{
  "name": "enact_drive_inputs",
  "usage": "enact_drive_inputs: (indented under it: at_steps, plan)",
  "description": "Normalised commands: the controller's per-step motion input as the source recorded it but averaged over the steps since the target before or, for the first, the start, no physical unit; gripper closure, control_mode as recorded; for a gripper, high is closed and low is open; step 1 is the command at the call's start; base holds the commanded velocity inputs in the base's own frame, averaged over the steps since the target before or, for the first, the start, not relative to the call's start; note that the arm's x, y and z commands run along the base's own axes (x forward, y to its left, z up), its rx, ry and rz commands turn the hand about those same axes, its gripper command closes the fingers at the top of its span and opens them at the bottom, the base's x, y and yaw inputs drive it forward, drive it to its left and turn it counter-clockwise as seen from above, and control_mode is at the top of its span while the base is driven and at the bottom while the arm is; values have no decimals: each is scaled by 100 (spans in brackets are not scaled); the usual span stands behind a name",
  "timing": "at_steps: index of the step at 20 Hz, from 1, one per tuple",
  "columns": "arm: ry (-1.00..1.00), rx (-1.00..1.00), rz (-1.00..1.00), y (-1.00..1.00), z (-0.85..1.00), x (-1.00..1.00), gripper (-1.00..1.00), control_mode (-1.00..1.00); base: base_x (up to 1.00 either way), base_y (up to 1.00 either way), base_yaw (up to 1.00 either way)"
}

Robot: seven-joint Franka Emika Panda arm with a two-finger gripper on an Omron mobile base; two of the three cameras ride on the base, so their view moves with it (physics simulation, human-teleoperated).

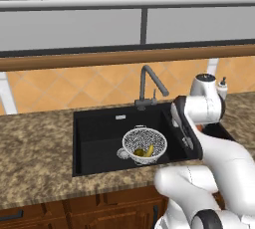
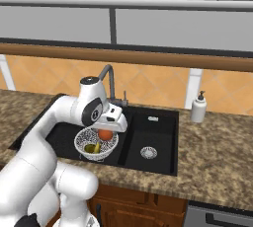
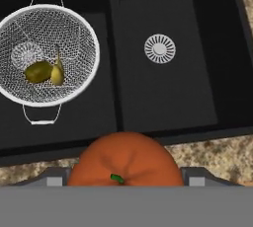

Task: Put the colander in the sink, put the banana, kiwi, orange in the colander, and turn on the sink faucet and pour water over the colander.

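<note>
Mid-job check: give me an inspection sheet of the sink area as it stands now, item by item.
Surface: speckled brown counter around the black sink.
Job's things: colander sits in the larger basin; banana and kiwi lie inside it, touching. Orange is held in the hand, above the sink and not yet in the colander. Sink faucet stands behind the basins; no water seen.
Clutter: white soap dispenser on the counter right of the sink.
Grippers: hand closed on the orange.
Cables: nothing seen.
Surroundings: orange tiled backsplash, wooden ledge, wood cabinet fronts below.
</note>
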Motion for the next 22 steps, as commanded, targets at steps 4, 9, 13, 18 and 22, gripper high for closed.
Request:
enact_drive_inputs:
  at_steps: [4, 9, 13, 18, 22]
  plan:
    - [0, 0, 1, 100, 0, 5, 100, -100, 0, 0, 0]
    - [0, 0, 2, 99, -3, 7, 100, -100, 0, 0, 0]
    - [0, 0, 0, 97, -2, 26, 100, -100, 0, 0, 0]
    - [-3, 0, 2, 16, -18, 34, 100, -100, 0, 0, 0]
    - [-4, 0, 5, 10, -28, 59, 100, -100, 0, 0, 0]
